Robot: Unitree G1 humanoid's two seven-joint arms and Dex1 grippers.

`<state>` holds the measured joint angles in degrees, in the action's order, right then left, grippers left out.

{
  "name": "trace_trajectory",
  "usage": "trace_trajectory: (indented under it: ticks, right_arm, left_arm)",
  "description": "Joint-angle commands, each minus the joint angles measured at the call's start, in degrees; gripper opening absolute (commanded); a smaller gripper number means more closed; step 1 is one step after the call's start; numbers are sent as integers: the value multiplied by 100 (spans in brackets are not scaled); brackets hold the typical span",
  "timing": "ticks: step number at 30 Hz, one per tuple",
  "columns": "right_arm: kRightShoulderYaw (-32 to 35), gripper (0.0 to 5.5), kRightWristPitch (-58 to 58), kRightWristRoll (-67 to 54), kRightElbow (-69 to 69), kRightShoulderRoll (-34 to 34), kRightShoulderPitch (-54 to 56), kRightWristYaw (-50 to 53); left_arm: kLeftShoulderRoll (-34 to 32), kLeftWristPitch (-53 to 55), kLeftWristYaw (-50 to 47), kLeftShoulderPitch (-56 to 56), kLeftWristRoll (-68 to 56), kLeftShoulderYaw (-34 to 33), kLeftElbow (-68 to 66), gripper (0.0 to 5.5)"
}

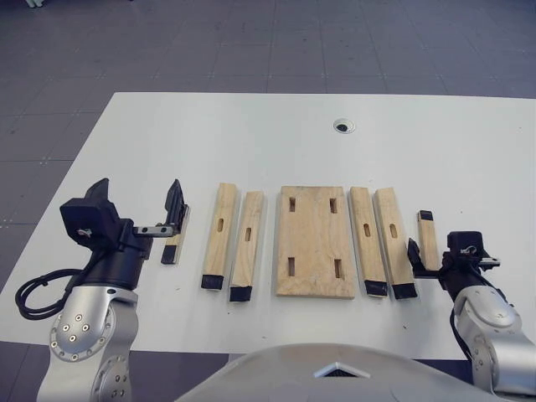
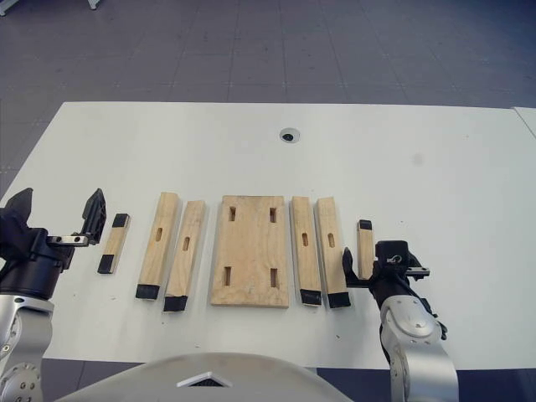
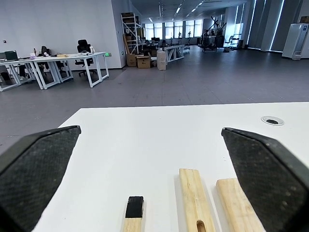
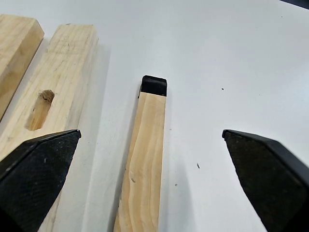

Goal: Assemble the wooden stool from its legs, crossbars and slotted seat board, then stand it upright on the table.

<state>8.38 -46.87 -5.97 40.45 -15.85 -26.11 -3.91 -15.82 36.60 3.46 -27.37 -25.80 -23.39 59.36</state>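
1. The seat board [image 2: 249, 250] is seen flat at the middle of the table [image 2: 435, 167], four slots facing up. Nothing is joined yet.
2. The left pair of legs [image 2: 158, 244] is laid side by side just left of the board and the right pair of legs [image 2: 305, 249] just right of it. Each leg is slotted, with its black-capped end toward the robot.
3. The row is closed at each outer end by a short bar with black tips: the left crossbar [image 2: 113, 243] and the right crossbar [image 2: 365, 244].
4. The left claw [image 3: 150, 129] is held spread wide and empty, high over the table near the left crossbar. No contact can be made out.
5. The right claw [image 4: 151, 131] is likewise spread wide with nothing gripped. The right crossbar is lined up between its fingers and is not touched.
6. The parts are judged stiff, light and fairly smooth, so little squeeze should be needed.
7. A crossbar is best taken across its narrow width, near mid-length on the bare wood. The black tips are better left free, since they are presumably meant for the slots.
8. A slide or pivot on the smooth tabletop is to be expected if one finger lands first.
9. The board looks too wide to be spanned, so an edge hold is judged likelier.
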Motion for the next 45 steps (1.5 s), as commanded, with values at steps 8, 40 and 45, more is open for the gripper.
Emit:
trace_trajectory:
  ticks: [8, 40, 45]
  right_arm:
    - [-153, 549, 41, 156, -396, 290, -43, 94]
    - [389, 268, 160, -363, -1235, 754, -85, 34]
    - [446, 177, 144, -408, -1213, 777, -56, 48]
  left_arm:
    - [-302, -163, -226, -198, -388, -165, 63, 546]
    - [-678, -415, -616, -447, -853, -238, 58, 550]
    - [-719, -423, -645, -434, -889, -251, 56, 550]
